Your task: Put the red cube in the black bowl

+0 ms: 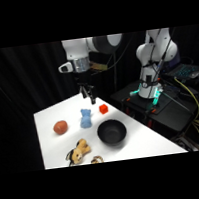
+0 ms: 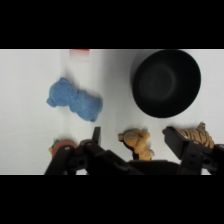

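Red cube [image 1: 103,108] resting flat on the white surface [image 1: 147,137], just behind the black bowl [image 1: 112,133], apart from it; no long axis visible. Pincer [image 1: 88,95] hanging upright above the surface, behind the bowl, fingers spread, holding nothing.

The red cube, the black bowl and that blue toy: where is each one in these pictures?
red cube [image 1: 103,108]: side view, on its top face.
black bowl [image 1: 112,133]: side view, on its dark inside.
blue toy [image 2: 75,104]: wrist view, on the middle of its body.
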You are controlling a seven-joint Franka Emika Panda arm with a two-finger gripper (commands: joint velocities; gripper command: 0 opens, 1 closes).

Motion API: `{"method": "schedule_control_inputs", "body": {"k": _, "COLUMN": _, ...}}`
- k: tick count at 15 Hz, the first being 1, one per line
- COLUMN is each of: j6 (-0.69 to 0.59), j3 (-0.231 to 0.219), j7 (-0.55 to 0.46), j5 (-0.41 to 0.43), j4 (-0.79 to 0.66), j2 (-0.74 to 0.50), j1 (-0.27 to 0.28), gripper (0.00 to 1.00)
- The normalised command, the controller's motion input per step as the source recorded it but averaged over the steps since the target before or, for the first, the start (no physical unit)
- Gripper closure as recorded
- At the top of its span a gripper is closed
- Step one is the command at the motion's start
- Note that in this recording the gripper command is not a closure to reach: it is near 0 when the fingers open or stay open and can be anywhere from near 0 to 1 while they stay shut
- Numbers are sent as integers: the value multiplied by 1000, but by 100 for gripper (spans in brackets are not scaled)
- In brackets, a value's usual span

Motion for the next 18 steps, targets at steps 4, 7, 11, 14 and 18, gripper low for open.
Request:
{"method": "schedule_control_inputs", "body": {"k": 4, "j6": 10, "j3": -1, "j7": -2, "j5": -18, "j4": -21, "j2": -33, "j1": -37, "gripper": 0}}
{"method": "schedule_control_inputs", "body": {"k": 7, "j6": 91, "j3": -50, "j7": -10, "j5": -59, "j4": -146, "j2": -188, "j1": -83, "gripper": 0}}
{"method": "schedule_control_inputs", "body": {"k": 11, "j6": 103, "j3": -86, "j7": -102, "j5": -7, "j4": -346, "j2": -416, "j1": -123, "gripper": 0}}
{"method": "schedule_control_inputs", "body": {"k": 14, "j6": 125, "j3": -88, "j7": -160, "j5": 13, "j4": -508, "j2": -565, "j1": -109, "gripper": 0}}
{"method": "schedule_control_inputs", "body": {"k": 18, "j6": 190, "j3": -89, "j7": -226, "j5": 9, "j4": -465, "j2": -445, "j1": -82, "gripper": 0}}
